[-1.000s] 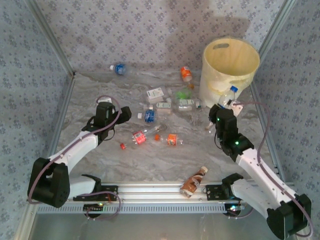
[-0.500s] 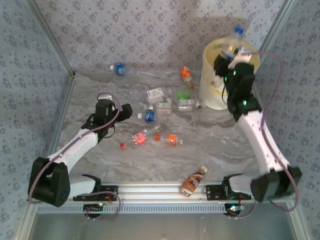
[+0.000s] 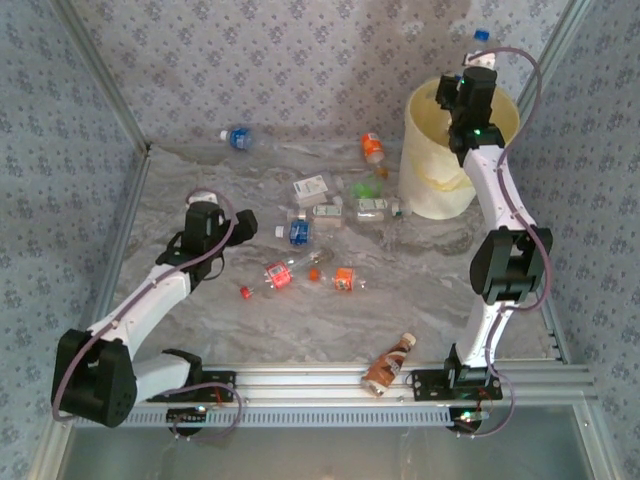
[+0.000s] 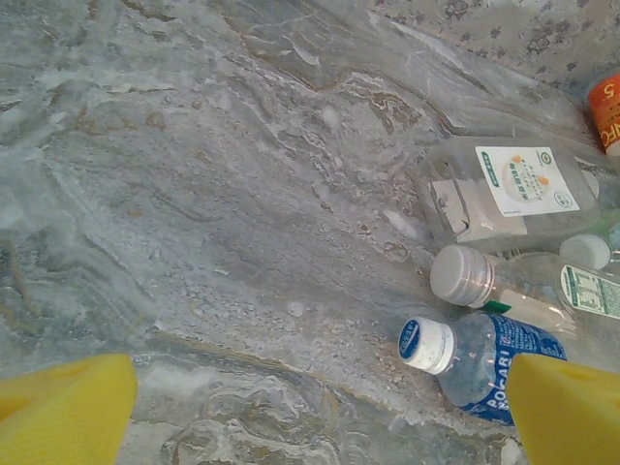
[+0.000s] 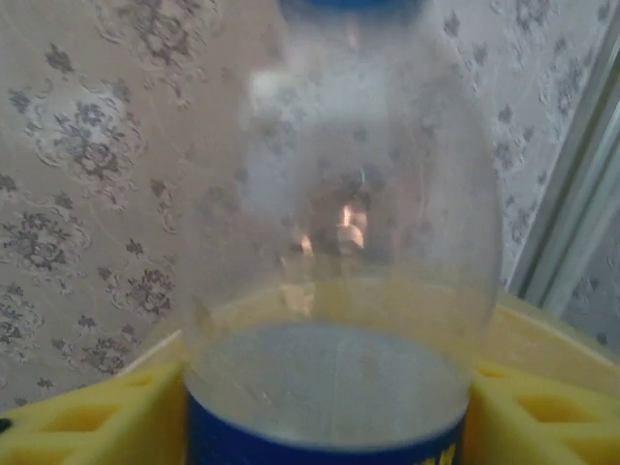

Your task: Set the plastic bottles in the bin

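**Walls** (image 3: 300, 60) papered in a pale blue-grey floral print close the cell on three sides. Bare **metal posts** (image 3: 100, 75) run down the corners.

**Tabletop** (image 3: 420, 300): covered in a grey, marble-veined sheet that looks glossy and slightly wrinkled in the left wrist view. A slotted **metal rail** (image 3: 300, 380) bounds its near edge.

**Bin** (image 3: 440, 170): upright at the far right of the tabletop, close to the back wall, with a slot handle visible near its rim.

**Right arm** (image 3: 495, 200): reaches steeply up over the bin. The **right pincer** (image 3: 477, 65) is clamped on a **clear bottle** (image 5: 339, 223) with a blue cap and blue label. The bottle is held cap-up above the bin, with yellow fingers (image 5: 87, 417) on either side of it.

**Left arm** (image 3: 150, 290): low over the left part of the tabletop. The **left pincer** (image 4: 320, 417) is spread wide with nothing between its yellow pads, near a **blue-labelled bottle** (image 4: 484, 358) with a white cap.

**Remaining plastic bottles**, all lying on the tabletop:
- a loose **central cluster** (image 3: 330, 205) just left of the bin
- a **lone blue bottle** (image 3: 238, 137) at the far edge
- an **orange-labelled bottle** (image 3: 372, 148) near the bin's base
- a **red-labelled bottle** (image 3: 279, 274) nearer the middle
- a **brown bottle** (image 3: 387, 364) resting against the metal rail

A small **red cap** (image 3: 245, 292) is on the neck of the red-labelled bottle.
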You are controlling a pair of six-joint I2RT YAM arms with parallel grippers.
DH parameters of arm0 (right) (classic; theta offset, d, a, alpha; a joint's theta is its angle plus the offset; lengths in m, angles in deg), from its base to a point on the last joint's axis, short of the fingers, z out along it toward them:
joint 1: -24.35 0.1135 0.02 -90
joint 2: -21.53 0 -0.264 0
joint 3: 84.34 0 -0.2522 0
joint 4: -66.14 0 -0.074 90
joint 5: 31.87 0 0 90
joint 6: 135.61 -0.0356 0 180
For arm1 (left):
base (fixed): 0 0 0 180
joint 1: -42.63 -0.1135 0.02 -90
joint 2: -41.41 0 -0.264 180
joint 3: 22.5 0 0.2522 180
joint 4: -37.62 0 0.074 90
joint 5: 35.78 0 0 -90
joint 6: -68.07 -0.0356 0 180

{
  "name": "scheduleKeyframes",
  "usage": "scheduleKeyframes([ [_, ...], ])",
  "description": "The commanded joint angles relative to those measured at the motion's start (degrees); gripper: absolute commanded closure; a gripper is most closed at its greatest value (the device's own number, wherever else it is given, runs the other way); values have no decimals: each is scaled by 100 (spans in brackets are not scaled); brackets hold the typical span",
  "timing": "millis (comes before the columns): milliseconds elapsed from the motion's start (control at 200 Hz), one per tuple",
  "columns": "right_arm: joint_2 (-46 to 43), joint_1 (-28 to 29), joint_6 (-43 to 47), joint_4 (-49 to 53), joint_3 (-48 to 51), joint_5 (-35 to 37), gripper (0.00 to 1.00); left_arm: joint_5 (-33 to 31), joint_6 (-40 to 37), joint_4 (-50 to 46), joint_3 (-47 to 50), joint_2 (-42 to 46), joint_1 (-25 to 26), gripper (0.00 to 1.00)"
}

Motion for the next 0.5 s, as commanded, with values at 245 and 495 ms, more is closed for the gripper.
scheduleKeyframes([
  [245,-2527,271,-1300,3727,895,-28,0,60,-208,-82,58,227,-47,2],
  [495,-4588,1484,-3643,6023,2722,21,0,310,-210,-334,18,511,-55,2],
])
